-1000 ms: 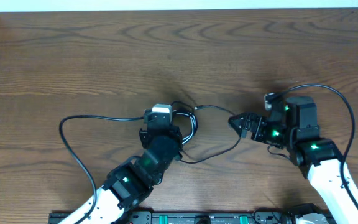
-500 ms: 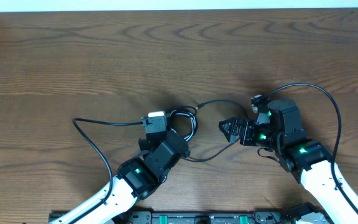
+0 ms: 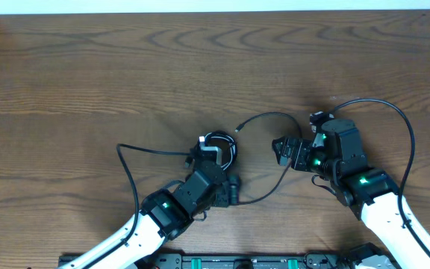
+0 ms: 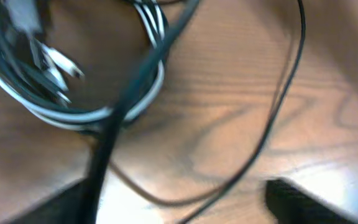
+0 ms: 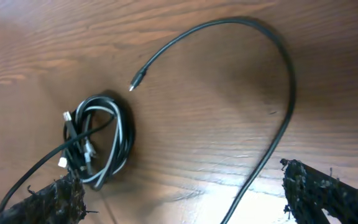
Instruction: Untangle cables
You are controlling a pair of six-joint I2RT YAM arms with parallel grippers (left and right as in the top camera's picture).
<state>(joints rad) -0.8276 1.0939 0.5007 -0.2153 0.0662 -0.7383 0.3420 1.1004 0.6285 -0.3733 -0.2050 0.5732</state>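
A small coil of black and white cables (image 3: pixel 225 143) lies at the table's centre, also seen as a coil (image 5: pixel 98 143) in the right wrist view and, blurred, as a coil (image 4: pixel 73 93) in the left wrist view. One loose black cable (image 3: pixel 275 116) arcs from its plug tip (image 5: pixel 133 87) round and down. My left gripper (image 3: pixel 213 157) stands open at the coil's near edge, its gripper (image 4: pixel 176 199) holding nothing. My right gripper (image 3: pixel 281 149) is open to the coil's right. The loose cable (image 5: pixel 278 137) runs down between the gripper (image 5: pixel 188 199) jaws, untouched.
Thicker black arm wires (image 3: pixel 394 112) loop out to the left (image 3: pixel 129 168) and behind the right arm. A dark blurred cord (image 4: pixel 135 93) crosses close to the left wrist camera. The table's back edge (image 3: pixel 215 12) runs along the top.
My left arm has swung right to the coil's near edge and its jaws have opened. The right gripper barely moved, and the loose cable's arc bulged farther back.
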